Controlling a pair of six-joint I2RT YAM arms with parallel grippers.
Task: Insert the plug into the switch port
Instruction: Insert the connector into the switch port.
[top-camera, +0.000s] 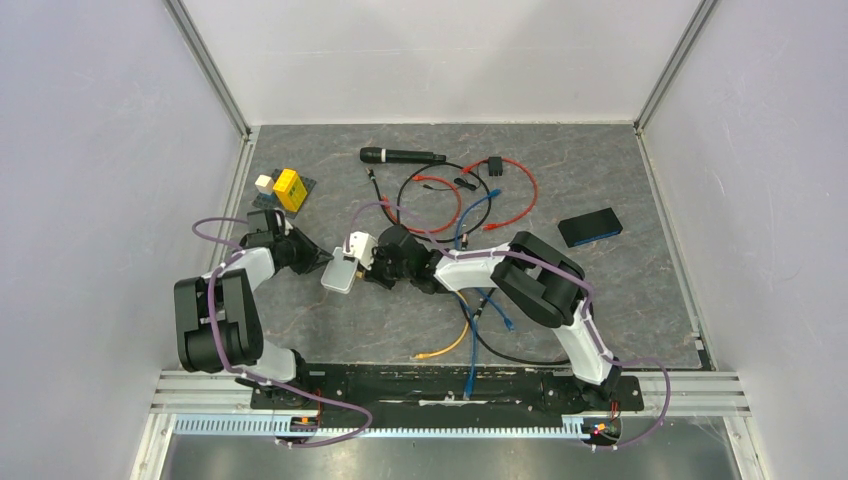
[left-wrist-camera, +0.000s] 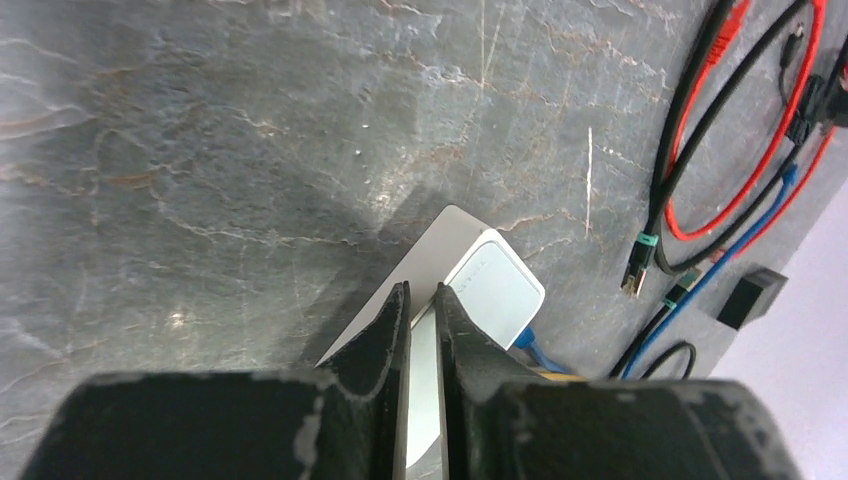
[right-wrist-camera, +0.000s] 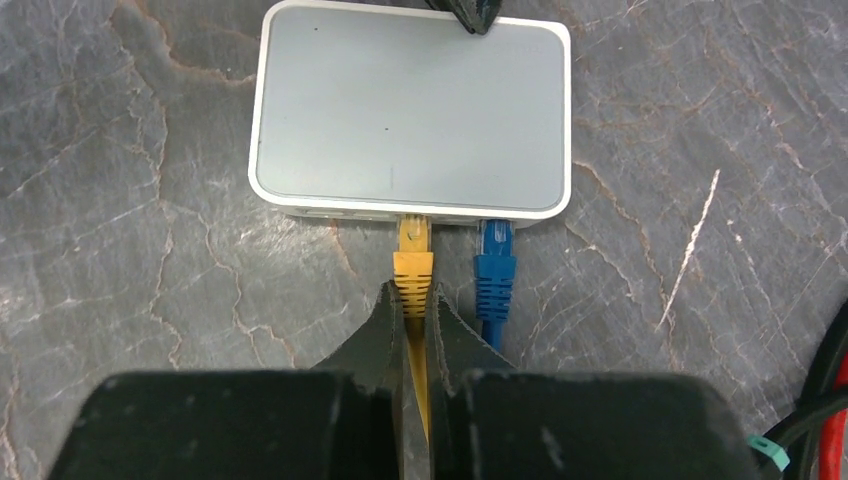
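The pale grey-white switch box (right-wrist-camera: 410, 110) sits tilted on the dark stone table. A yellow plug (right-wrist-camera: 413, 262) has its clear head in the switch port (right-wrist-camera: 412, 222) on the box's near long edge. A blue plug (right-wrist-camera: 494, 275) sits in the port beside it. My right gripper (right-wrist-camera: 415, 300) is shut on the yellow plug's ribbed boot and cable. My left gripper (left-wrist-camera: 422, 295) is shut empty, its tips pressed against the opposite edge of the switch box (left-wrist-camera: 495, 285). In the top view both grippers meet at the switch box (top-camera: 338, 275), left gripper (top-camera: 322, 262) on its left, right gripper (top-camera: 372, 268) on its right.
Behind the box lie a black microphone (top-camera: 400, 156), looped red cable (top-camera: 520, 195) and black and blue cables (top-camera: 478, 215). A black block (top-camera: 589, 227) sits at the right and a yellow block (top-camera: 289, 188) at the back left. The yellow cable's far end (top-camera: 445, 348) trails near the arm bases.
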